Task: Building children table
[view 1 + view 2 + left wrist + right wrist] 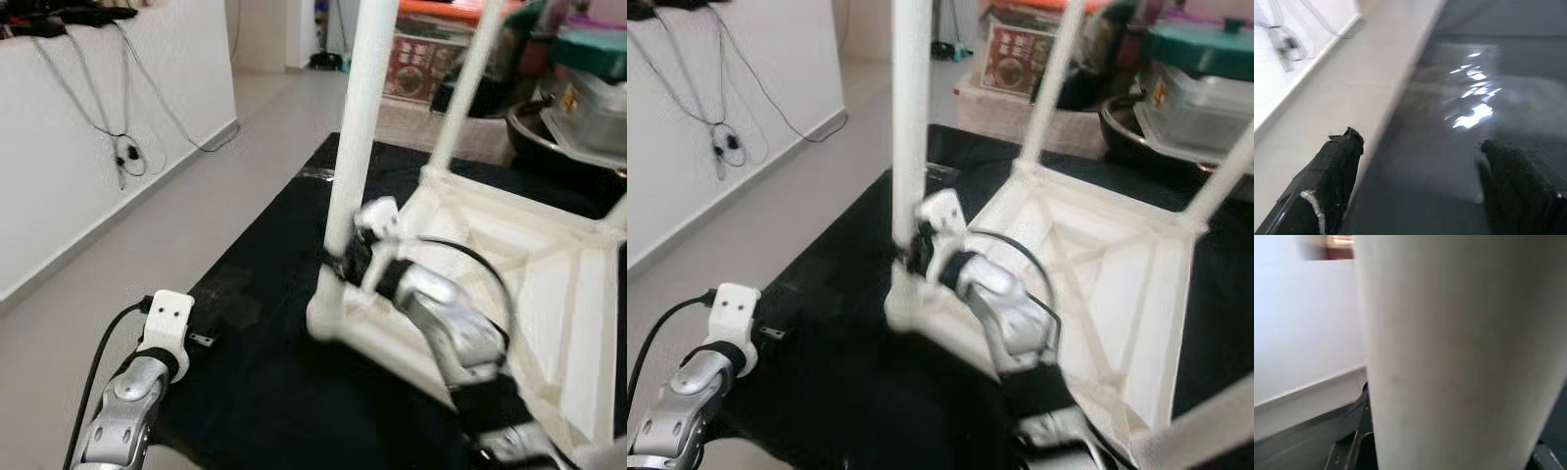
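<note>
Item: upturned white table [549, 264] on the black mat [255, 392], my right claw [345, 262] clamped at the near leg [355, 127] base, seemingly shifting the table by it; left claw [1415, 181] apart, idle over the mat.

White table [549, 264] and legs on a black mat [265, 382]; pale, perhaps beige floor [147, 245]; silver arms.

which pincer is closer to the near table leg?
Right. The right pincer is at the base of the near table leg; the left pincer hovers apart over the black mat.
</note>
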You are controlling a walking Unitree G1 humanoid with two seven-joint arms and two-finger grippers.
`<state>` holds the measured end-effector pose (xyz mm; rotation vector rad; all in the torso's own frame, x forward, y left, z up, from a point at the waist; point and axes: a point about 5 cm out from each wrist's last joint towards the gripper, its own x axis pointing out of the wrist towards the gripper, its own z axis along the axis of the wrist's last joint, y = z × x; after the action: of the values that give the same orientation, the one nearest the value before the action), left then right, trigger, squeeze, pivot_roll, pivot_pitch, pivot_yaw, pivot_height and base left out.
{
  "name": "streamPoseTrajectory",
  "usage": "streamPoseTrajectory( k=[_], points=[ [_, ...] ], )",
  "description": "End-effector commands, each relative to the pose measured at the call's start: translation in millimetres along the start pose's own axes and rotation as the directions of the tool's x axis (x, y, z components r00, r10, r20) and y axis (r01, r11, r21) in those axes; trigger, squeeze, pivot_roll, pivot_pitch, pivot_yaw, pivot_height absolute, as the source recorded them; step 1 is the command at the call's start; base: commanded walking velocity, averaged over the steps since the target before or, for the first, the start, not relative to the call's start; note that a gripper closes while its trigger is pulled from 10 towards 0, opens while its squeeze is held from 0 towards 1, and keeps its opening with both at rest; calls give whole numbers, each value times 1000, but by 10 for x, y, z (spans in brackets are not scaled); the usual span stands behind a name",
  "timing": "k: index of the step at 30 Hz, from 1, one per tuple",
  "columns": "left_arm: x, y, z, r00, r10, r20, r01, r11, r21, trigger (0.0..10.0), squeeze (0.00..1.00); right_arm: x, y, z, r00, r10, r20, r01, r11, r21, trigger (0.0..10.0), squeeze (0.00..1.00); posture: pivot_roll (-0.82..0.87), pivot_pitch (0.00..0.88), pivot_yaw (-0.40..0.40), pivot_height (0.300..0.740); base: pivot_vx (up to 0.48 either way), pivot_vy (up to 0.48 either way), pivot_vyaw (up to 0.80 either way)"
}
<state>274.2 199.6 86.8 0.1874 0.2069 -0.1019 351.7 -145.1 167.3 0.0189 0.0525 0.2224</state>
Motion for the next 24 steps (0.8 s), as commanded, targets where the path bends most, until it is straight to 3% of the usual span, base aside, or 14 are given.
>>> streamPoseTrajectory(
  k=[1, 4, 7, 8, 9, 10, 11, 12, 15, 16, 20, 21, 23, 24],
  points=[
    [-9, -8, -37, 1000, 3, -14, -3, 1000, 9, 10000, 0, -225, -509, -499, 927, -306, -219, 303, 952, -46, 0, 0, 85, 0, -66, 740, 0, 0, 0],
    [-7, -82, -15, 1000, -14, -7, 14, 1000, -3, 10000, 0, -561, -813, -558, 791, -585, -179, 561, 811, -168, 0, 0, 80, 0, -61, 740, 0, 0, 0],
    [-4, -105, -36, 1000, -18, -15, 18, 1000, -4, 10000, 0, -676, -767, -562, 765, -612, -202, 597, 791, -136, 0, 0, 71, 0, -58, 740, 0, 0, 0],
    [-3, -107, -41, 1000, -18, -17, 18, 1000, -3, 10000, 0, -689, -745, -560, 765, -608, -212, 596, 793, -122, 6353, 0, 70, 0, -58, 740, 0, 0, 0],
    [-5, -111, -36, 1000, -21, -15, 21, 1000, -5, 10000, 0, -621, -552, -467, 836, -515, -191, 511, 856, -75, 10000, 0, 65, 0, -55, 740, 0, 0, 0],
    [-7, -110, -36, 1000, -23, -14, 23, 1000, -7, 10000, 0, -565, -380, -368, 895, -422, -143, 423, 906, -21, 10000, 0, 63, 0, -54, 740, 0, 0, 0],
    [-7, -110, -36, 1000, -23, -14, 23, 1000, -7, 10000, 0, -565, -380, -368, 895, -422, -143, 423, 906, -21, 10000, 0, 63, 0, -54, 740, 0, 0, 0],
    [-8, -107, -44, 1000, -24, -16, 24, 1000, -6, 10000, 0, -498, -191, -245, 952, -295, -80, 299, 953, 44, 10000, 1000, 60, 0, -56, 740, 0, 0, 0],
    [-4, -108, -56, 999, -25, -19, 25, 1000, -6, 10000, 0, -371, 19, -78, 988, -154, 11, 152, 983, 107, 10000, 1000, 62, 0, -60, 740, 0, 0, 0],
    [0, -106, -37, 1000, -26, -14, 26, 1000, -8, 10000, 0, -241, 124, 101, 995, 70, 75, -80, 986, 143, 10000, 0, 66, 0, -60, 740, 0, 0, 0],
    [2, -108, -21, 1000, -26, -9, 26, 1000, -12, 10000, 0, -225, 161, 216, 973, 203, 107, -218, 964, 154, 10000, 0, 68, 0, -60, 740, 0, 0, 0],
    [7, -103, -26, 1000, -25, -10, 25, 1000, -11, 10000, 0, -239, 190, 278, 922, 360, 142, -377, 918, 120, 10000, 0, 70, 0, -61, 740, 0, 0, 0],
    [25, -92, -30, 1000, -24, -12, 24, 1000, -5, 10000, 0, -263, 222, 326, 817, 555, 156, -568, 822, 47, 10000, 0, 84, 0, -69, 740, 0, 0, 0],
    [25, -92, -30, 1000, -24, -12, 24, 1000, -5, 10000, 0, -263, 222, 326, 817, 555, 156, -568, 822, 47, 10000, 0, 84, 0, -69, 740, 0, 0, 0]
  ],
)
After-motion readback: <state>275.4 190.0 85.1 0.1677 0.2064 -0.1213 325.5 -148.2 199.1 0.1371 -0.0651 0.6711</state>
